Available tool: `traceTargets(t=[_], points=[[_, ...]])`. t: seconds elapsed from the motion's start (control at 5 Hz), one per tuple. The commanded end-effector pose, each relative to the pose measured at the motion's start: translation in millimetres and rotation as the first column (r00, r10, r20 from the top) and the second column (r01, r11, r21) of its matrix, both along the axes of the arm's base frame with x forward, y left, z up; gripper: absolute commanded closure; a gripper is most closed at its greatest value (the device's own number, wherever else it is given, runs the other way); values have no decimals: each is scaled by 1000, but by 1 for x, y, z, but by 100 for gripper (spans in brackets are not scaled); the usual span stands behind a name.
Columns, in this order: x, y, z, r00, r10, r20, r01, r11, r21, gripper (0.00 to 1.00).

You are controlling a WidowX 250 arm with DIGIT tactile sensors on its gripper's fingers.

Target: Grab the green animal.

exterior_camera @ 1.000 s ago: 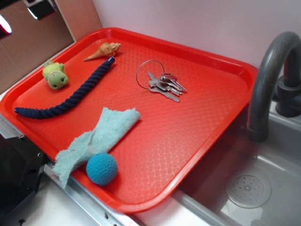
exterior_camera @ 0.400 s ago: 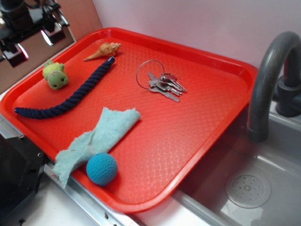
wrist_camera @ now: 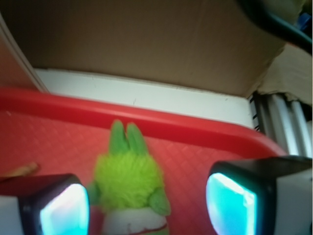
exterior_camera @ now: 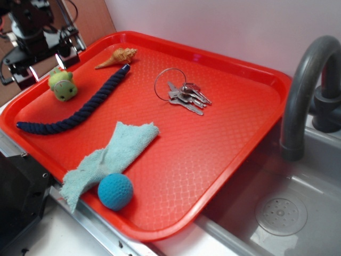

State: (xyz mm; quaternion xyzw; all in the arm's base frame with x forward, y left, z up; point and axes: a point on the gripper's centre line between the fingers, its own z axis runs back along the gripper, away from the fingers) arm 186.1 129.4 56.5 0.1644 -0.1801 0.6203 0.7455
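Only wristward: green animal's [wrist_camera: 128,178] tufted back

A pale wall [exterior_camera: 224,26] backs a grey sink [exterior_camera: 298,213] with a dark curved faucet [exterior_camera: 303,80].

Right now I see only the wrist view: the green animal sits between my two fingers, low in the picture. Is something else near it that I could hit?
Observer: Yes. A navy rope lies on the red tray beside the green animal, on the side toward the tray's middle, with a small gap between them.
Operator: Is the end effector down at the toy?
Observer: Not quite. In the exterior view the end effector is open, above the toy and slightly behind it. As far as I can tell it is not touching.
Operator: Anything else on that side?
Observer: A seashell lies near the back rim, by the rope's far end and well apart from the toy.
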Motion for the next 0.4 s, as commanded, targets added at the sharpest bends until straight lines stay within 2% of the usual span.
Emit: traceTargets(t=[0.0,0.2], points=[[-8,10,-25,998,-57,1,57,998,29,0],[-8,9,-36,998,-69,-7,69,998,13,0]])
